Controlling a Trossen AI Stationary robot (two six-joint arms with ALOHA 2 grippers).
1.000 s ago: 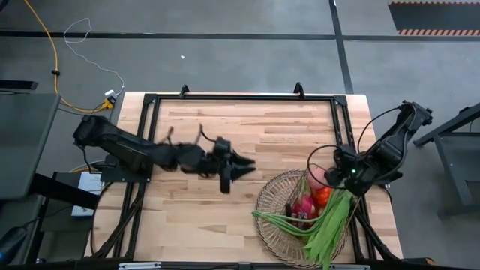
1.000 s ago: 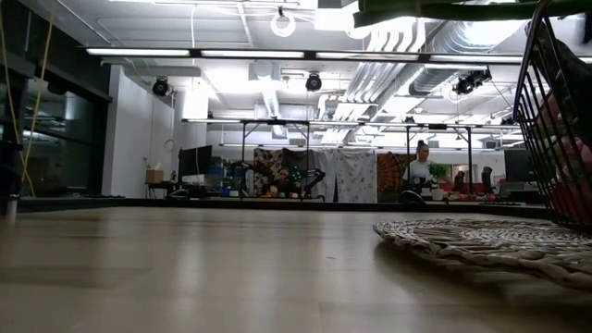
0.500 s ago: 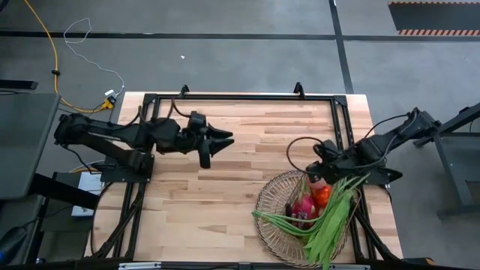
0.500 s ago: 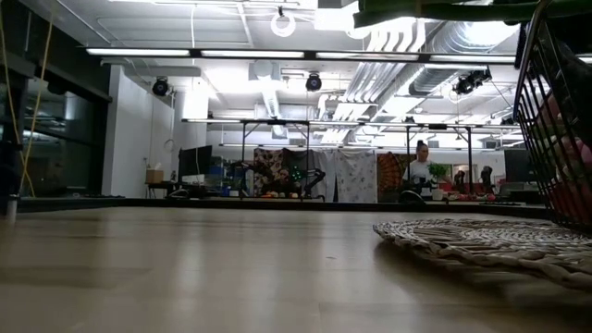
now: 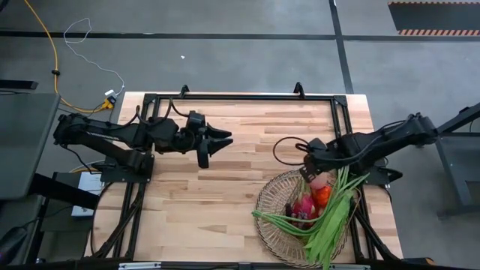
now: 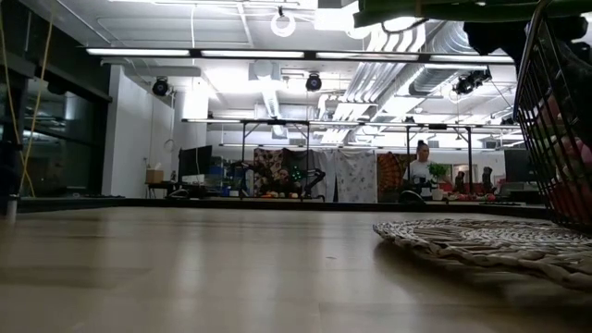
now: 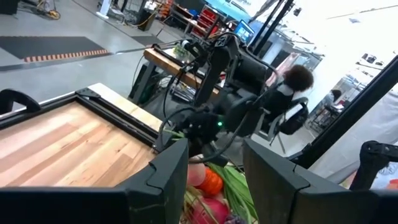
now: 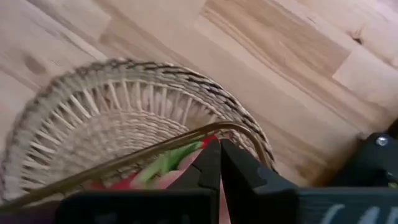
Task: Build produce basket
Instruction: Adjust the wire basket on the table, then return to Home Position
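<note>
The round tan basket (image 5: 264, 196) stands on the table's near right part. Produce lies in it: a pink dragon fruit (image 5: 303, 207), an orange-red pumpkin (image 5: 322, 196), a pale pink fruit (image 5: 319, 181) and long green bean bunches (image 5: 330, 221) that reach over the near rim. My right gripper (image 5: 306, 166) hangs shut just above the basket's far rim (image 8: 186, 138), with nothing between its fingers (image 8: 219, 149). My left gripper (image 5: 223, 140) stands open over the far left of the table, pointing toward the basket, with nothing between its fingers (image 7: 214, 163).
A black metal frame (image 5: 240, 97) runs along the table's far edge and down both sides. Bare wood lies between the two arms. In the low view the basket's woven base (image 6: 481, 242) and dark lattice wall (image 6: 555, 120) fill the right. People and desks show in the room beyond.
My left gripper has drawn back from the table's middle toward the far left and then stayed still. My right gripper has gone from over the produce toward the table's left and far edge, to the basket's far rim, its arm stretching out lower. The produce has stayed where it was.
</note>
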